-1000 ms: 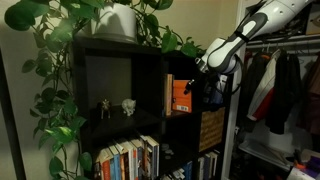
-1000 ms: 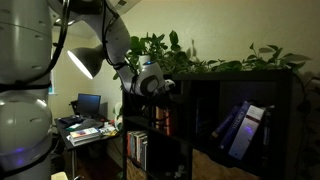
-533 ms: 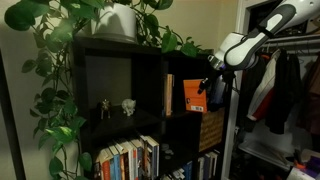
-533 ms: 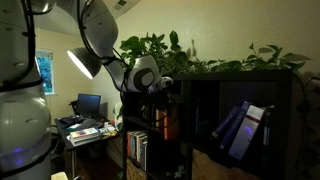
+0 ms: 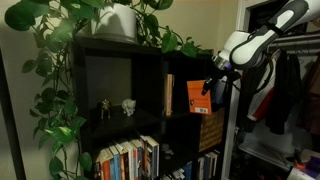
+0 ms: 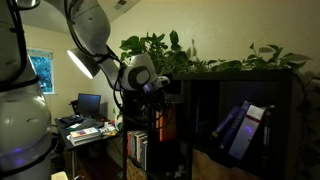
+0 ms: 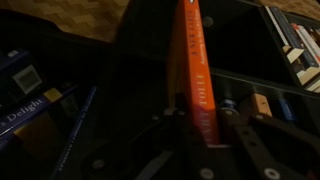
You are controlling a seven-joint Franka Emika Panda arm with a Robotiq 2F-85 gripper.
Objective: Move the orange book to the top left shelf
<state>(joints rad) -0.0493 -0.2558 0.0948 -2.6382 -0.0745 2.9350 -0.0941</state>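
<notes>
Orange book (image 7: pixel 197 70): bright orange spine w/ dk lettering, wrist view. Gripper (image 7: pixel 203 122): blk. Books at left (image 7: pixel 30 95): blue, pale lettering.

In an exterior view: bookcase (image 5: pixel 150 62) blk; top left shelf (image 5: pixel 105 75) blk-walled. Thin spine (image 5: pixel 168 95) tan-orange, duller than the orange book. Basket (image 5: pixel 211 128) tan, woven pattern. Book row (image 5: pixel 130 160) multicol., mostly pale & dk spines. Figurines: one dk (image 5: pixel 104 108), one whitish (image 5: pixel 128 105). Pot (image 5: pixel 118 20) white; plant (image 5: pixel 50 70) green. Arm (image 5: pixel 255 42) white w/ blk joints. Garment (image 5: pixel 262 95) at right red & white.

In an exterior view: leaning books (image 6: pixel 240 125) blue/purple; lamp (image 6: pixel 82 62) pale; monitor (image 6: pixel 90 102) blue-lit.
</notes>
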